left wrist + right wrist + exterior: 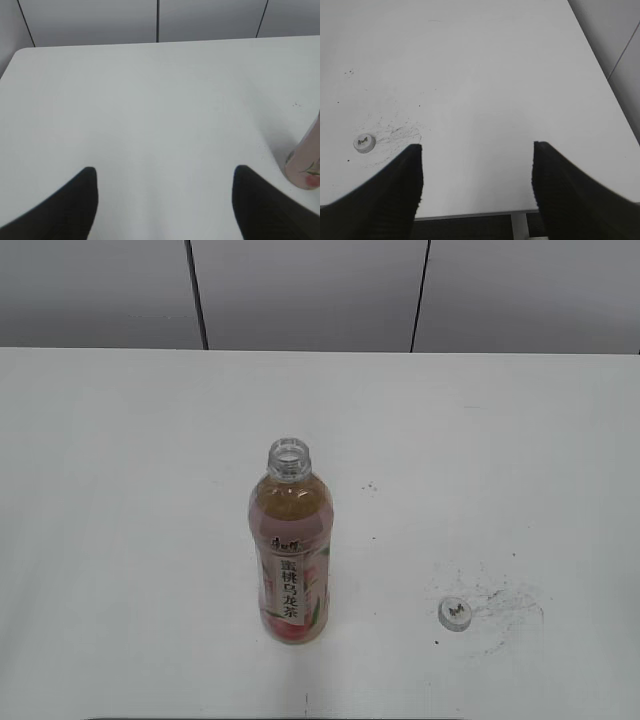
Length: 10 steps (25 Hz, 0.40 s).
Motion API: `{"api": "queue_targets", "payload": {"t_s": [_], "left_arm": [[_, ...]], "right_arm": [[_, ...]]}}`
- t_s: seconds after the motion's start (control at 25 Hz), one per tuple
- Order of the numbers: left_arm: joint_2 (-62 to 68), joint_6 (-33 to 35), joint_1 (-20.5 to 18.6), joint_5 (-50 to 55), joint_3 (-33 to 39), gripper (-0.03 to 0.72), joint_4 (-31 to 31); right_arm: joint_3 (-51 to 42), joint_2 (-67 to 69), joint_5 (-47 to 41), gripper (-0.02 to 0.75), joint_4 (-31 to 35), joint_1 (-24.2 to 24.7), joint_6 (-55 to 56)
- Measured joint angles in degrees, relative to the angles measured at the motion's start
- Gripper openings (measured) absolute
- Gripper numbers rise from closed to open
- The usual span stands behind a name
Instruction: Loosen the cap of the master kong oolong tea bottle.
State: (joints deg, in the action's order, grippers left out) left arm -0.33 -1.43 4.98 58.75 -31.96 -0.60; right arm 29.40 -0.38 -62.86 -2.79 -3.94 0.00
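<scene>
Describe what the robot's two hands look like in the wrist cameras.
Only the fingers show. The left hand has two matte black fingers, wedge-shaped and narrowing to blunt rounded tips. The right hand looks alike: black tapering fingers with a faintly ribbed, grainy surface. No cables, markings or arm links are visible.

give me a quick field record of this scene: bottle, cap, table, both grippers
bottle: master kong oolong tea bottle upright, neck open, no cap on
cap: cap lying on the table, right of the bottle, apart from it
table: white table, dark scuff marks by the cap
left gripper: left gripper open, empty, fingers apart
right gripper: right gripper open, empty
</scene>
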Motion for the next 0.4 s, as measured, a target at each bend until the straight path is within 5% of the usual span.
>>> {"api": "queue_targets", "payload": {"t_s": [0.4], "left_arm": [[0.0,0.0,0.1,0.0,0.0,0.501,0.0]], "right_arm": [[0.0,0.0,0.0,0.511,0.0,0.0,0.0]]}}
